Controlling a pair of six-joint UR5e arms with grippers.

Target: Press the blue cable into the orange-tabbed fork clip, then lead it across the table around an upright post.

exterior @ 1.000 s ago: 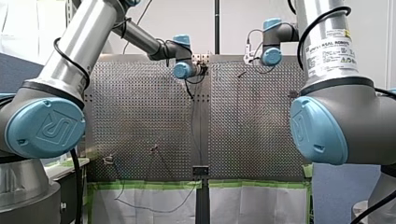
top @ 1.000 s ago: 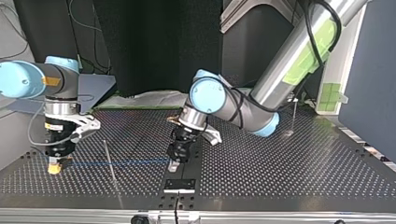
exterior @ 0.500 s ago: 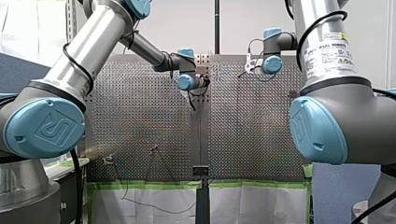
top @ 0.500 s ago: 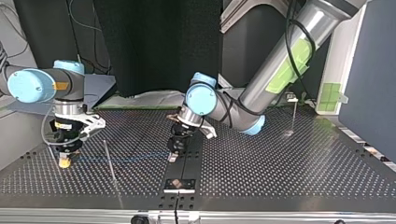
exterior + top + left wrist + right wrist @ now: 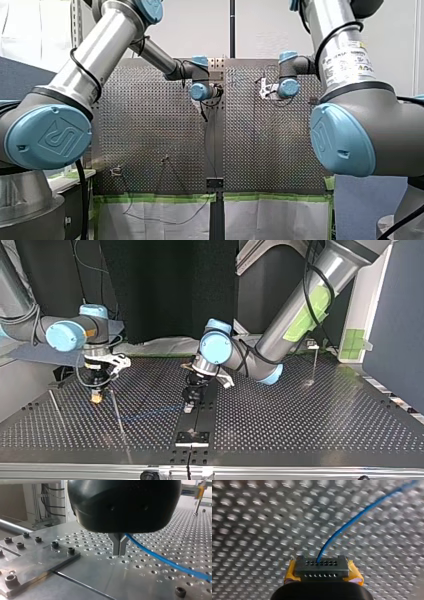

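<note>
The blue cable (image 5: 162,561) is pinched in the shut metal fingers of my left gripper (image 5: 119,553), which hangs just above the perforated plate near the centre seam (image 5: 188,407). From there the cable (image 5: 150,415) runs low over the table toward the top view's left. My right gripper (image 5: 322,566), with yellow pads, grips a black block at the cable's other end (image 5: 96,399). A thin upright post (image 5: 118,415) stands between the two grippers, just beside the right one. A small clip with a reddish tab (image 5: 165,159) shows in the front view near the table's near edge.
A bolted metal plate (image 5: 37,557) lies beside my left gripper on the centre seam (image 5: 192,437). Another thin rod (image 5: 55,407) stands at the top view's left, and a post (image 5: 315,362) at the far right. Slack cable (image 5: 165,220) hangs over the front view's near table edge.
My right gripper has carried its cable end away from the top view's near left, toward the far side and the centre, up to the post. My left gripper drew back slightly.
</note>
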